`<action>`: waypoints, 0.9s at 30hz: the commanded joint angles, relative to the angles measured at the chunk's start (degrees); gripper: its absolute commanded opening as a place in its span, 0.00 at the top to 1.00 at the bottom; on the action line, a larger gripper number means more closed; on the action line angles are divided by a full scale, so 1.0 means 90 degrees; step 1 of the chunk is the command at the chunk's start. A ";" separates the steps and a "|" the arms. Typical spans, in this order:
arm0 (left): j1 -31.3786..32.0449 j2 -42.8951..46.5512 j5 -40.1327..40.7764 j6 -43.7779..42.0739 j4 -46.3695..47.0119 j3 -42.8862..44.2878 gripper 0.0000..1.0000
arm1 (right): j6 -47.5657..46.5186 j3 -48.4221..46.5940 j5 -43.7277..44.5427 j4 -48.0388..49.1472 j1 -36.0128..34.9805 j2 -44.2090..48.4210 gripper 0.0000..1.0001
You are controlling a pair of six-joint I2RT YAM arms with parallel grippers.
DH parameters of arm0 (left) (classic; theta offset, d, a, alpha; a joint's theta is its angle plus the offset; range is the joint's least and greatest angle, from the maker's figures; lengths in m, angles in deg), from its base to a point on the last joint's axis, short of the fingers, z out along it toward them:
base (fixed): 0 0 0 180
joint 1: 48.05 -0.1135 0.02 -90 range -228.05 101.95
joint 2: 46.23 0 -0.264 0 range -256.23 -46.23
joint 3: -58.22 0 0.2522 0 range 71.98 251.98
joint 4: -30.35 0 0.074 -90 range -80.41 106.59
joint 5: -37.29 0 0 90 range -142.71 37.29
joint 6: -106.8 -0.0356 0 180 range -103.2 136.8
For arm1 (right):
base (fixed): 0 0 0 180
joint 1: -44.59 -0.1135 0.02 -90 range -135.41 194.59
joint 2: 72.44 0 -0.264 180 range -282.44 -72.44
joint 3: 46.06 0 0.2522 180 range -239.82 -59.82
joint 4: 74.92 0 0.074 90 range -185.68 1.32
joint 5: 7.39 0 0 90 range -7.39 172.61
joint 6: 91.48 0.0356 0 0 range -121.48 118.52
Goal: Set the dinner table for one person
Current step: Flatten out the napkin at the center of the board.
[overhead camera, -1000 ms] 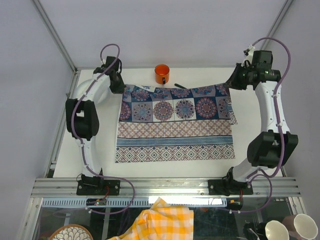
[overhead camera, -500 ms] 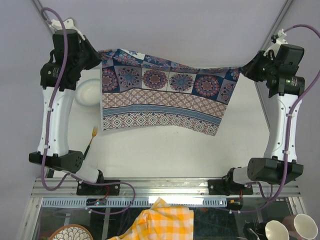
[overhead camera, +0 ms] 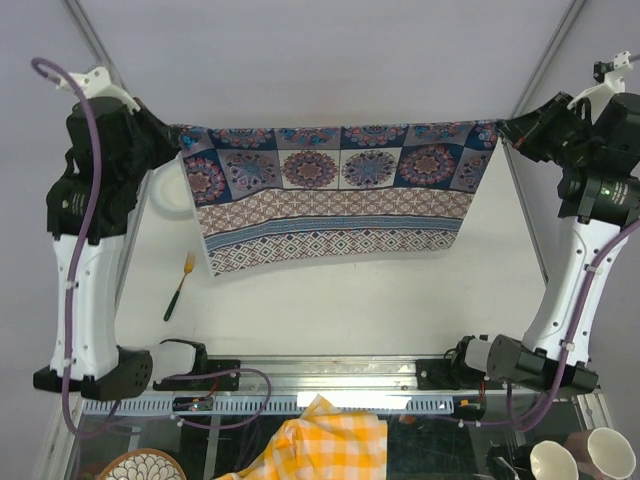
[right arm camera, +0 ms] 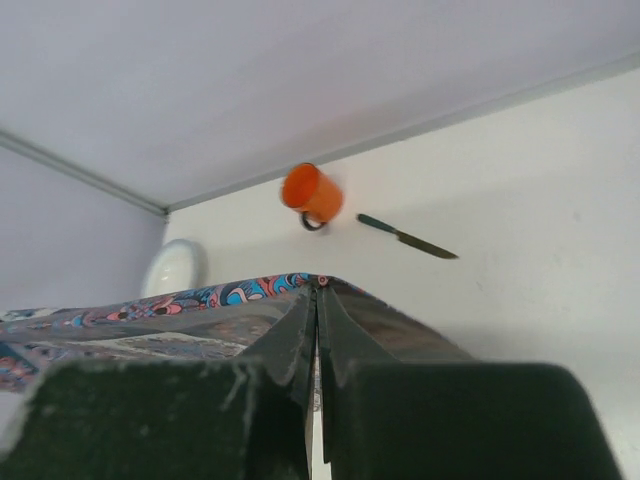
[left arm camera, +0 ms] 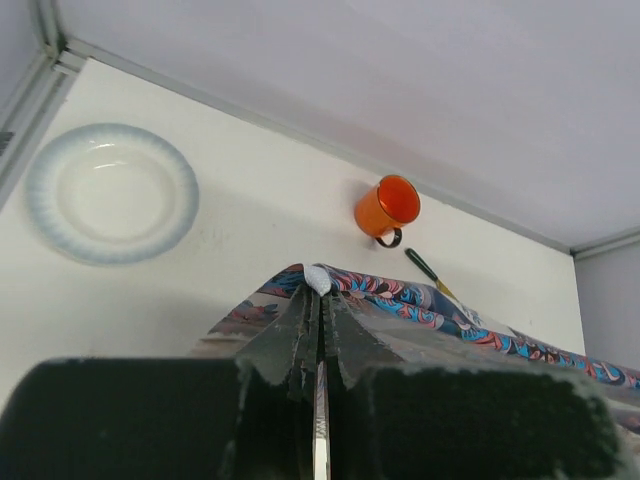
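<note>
The white worktop, edged by aluminium rails, fills the middle of the overhead view from the arm bases to the far wall. Above it a blue-and-purple patterned cloth is stretched out flat between the two arms, its top edge pulled nearly straight and its body hanging down toward the near side. Whether its lower edge touches the worktop cannot be told.

Both arms stand tall at the sides. The left fingers are pressed together on the cloth's left top corner, with a small bit of fabric poking out beyond the tips. The right fingers are pinched tight on the right top corner in the same way.

A round pale plate with a blue-grey rim lies on the worktop near the far left corner, partly behind the left arm from overhead. An orange mug stands close to the far edge. A knife with a dark green handle lies just beside the mug, not touching it. A fork lies near the left edge, well apart from the plate.
</note>
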 commanded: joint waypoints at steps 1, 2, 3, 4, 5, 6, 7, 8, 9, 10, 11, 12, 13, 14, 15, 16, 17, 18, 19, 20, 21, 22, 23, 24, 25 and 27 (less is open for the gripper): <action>-0.0137 0.1198 0.1641 0.0181 0.1411 -0.0961 1.00 | 0.0965 0.0198 -0.1767 0.1528 0.0300 0.0256 1.00; -0.0135 0.1324 0.1537 0.0242 0.1603 -0.1167 1.00 | 0.1270 0.0347 -0.2244 0.1866 0.0363 0.0247 1.00; -0.0131 0.1407 0.1128 0.0235 0.1796 -0.1322 0.99 | 0.1628 0.0533 -0.2801 0.2314 0.0474 0.0235 1.00; -0.0132 0.1457 0.0811 0.0272 0.1971 -0.1409 0.99 | 0.2048 0.0680 -0.3144 0.2671 0.0586 0.0217 1.00; -0.0134 0.1505 0.0426 0.0305 0.2131 -0.1504 0.98 | 0.2453 0.0843 -0.3470 0.3116 0.0657 0.0224 1.00; -0.0133 0.1547 0.0019 0.0283 0.2322 -0.1597 0.97 | 0.2897 0.1020 -0.3823 0.3624 0.0711 0.0220 1.00; -0.0133 0.1591 -0.0399 0.0272 0.2488 -0.1669 0.97 | 0.3311 0.1131 -0.4041 0.4135 0.0758 0.0229 1.00; -0.0132 0.1604 -0.0825 0.0235 0.2632 -0.1716 0.96 | 0.3592 0.1170 -0.4260 0.4396 0.0786 0.0203 1.00; -0.0134 0.1598 -0.1214 0.0178 0.2730 -0.1702 0.96 | 0.3922 0.1150 -0.4513 0.4614 0.0803 0.0151 1.00; -0.0137 0.1581 -0.1574 0.0138 0.2812 -0.1675 0.96 | 0.4171 0.1134 -0.4688 0.4825 0.0820 0.0115 1.00; -0.0135 0.1571 -0.1889 0.0070 0.2903 -0.1650 0.95 | 0.4383 0.1099 -0.4853 0.5010 0.0825 0.0066 1.00; -0.0130 0.1565 -0.2273 0.0010 0.3017 -0.1638 0.95 | 0.4667 0.1071 -0.5068 0.5275 0.0848 0.0011 1.00; -0.0135 0.1564 -0.2574 -0.0045 0.3125 -0.1636 0.93 | 0.4938 0.1079 -0.5212 0.5566 0.0895 -0.0028 1.00; -0.0133 0.1567 -0.2807 -0.0098 0.3224 -0.1641 0.91 | 0.5059 0.1080 -0.5289 0.5658 0.0969 -0.0052 1.00; -0.0137 0.1568 -0.2909 -0.0144 0.3283 -0.1654 0.90 | 0.5098 0.1064 -0.5346 0.5680 0.1044 -0.0076 1.00; -0.0136 0.1556 -0.2850 -0.0176 0.3262 -0.1630 0.88 | 0.5120 0.1102 -0.5366 0.5679 0.1120 -0.0096 1.00; -0.0132 0.1521 -0.2647 -0.0228 0.3164 -0.1581 0.88 | 0.5150 0.1170 -0.5380 0.5683 0.1222 -0.0116 1.00; -0.0137 0.1474 -0.2395 -0.0297 0.3034 -0.1507 0.88 | 0.5196 0.1244 -0.5396 0.5722 0.1326 -0.0135 1.00; -0.0137 0.1423 -0.2125 -0.0358 0.2883 -0.1444 0.89 | 0.5226 0.1320 -0.5392 0.5758 0.1430 -0.0155 1.00; -0.0137 0.1372 -0.1791 -0.0423 0.2723 -0.1374 0.89 | 0.5246 0.1386 -0.5392 0.5765 0.1506 -0.0172 1.00; -0.0142 0.1320 -0.1410 -0.0437 0.2551 -0.1316 0.90 | 0.5247 0.1417 -0.5382 0.5770 0.1575 -0.0183 1.00; -0.0151 0.1271 -0.0844 -0.0455 0.2382 -0.1247 0.92 | 0.5252 0.1432 -0.5386 0.5760 0.1628 -0.0195 1.00; -0.0170 0.1210 -0.0342 -0.0402 0.2184 -0.1192 0.92 | 0.5265 0.1430 -0.5375 0.5744 0.1671 -0.0206 1.00; -0.0193 0.1162 0.0048 -0.0316 0.1984 -0.1175 0.95 | 0.5256 0.1421 -0.5355 0.5740 0.1717 -0.0215 1.00; -0.0227 0.1148 0.0283 -0.0290 0.1896 -0.1210 1.00 | 0.5251 0.1404 -0.5342 0.5724 0.1752 -0.0222 1.00; -0.0303 0.1197 0.0431 -0.0218 0.1974 -0.1405 1.00 | 0.5261 0.1369 -0.5316 0.5698 0.1771 -0.0250 1.00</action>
